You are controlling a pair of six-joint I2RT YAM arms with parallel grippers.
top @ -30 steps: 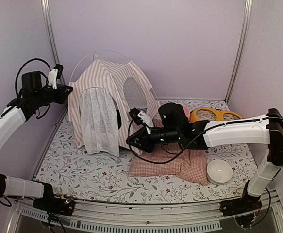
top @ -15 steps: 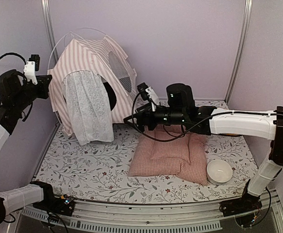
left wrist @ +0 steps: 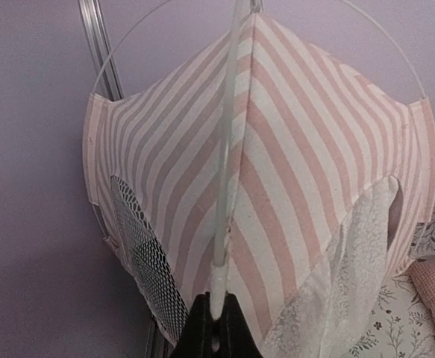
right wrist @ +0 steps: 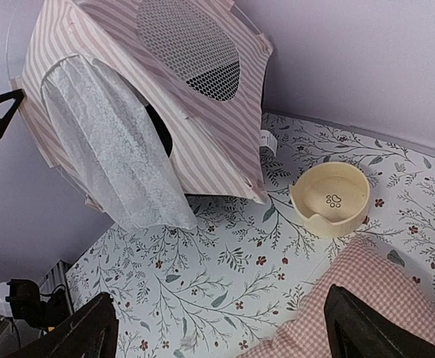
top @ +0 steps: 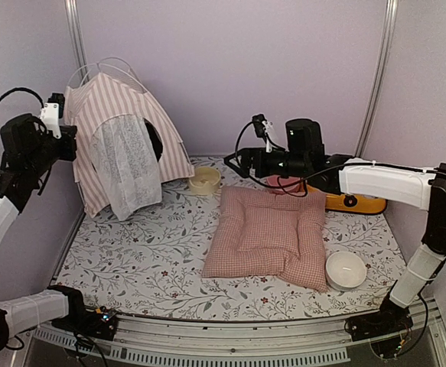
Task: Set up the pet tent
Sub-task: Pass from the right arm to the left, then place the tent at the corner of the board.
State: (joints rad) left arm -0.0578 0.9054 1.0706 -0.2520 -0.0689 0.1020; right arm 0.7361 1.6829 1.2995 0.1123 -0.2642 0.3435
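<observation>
Pink-striped pet tent (top: 119,145) leans tilted, held by one thin pole (left wrist: 228,186) pinched in the left claw (left wrist: 216,313); it may twist free, the right claw (top: 236,162) gaping empty.

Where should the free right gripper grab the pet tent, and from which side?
Take the pet tent at its lower corner beside the cream bowl, coming in from the right. That striped edge faces the open right gripper, clear of the sheer curtain, and lies opposite the pole the left gripper pinches, so the tilted tent could be steadied.
</observation>
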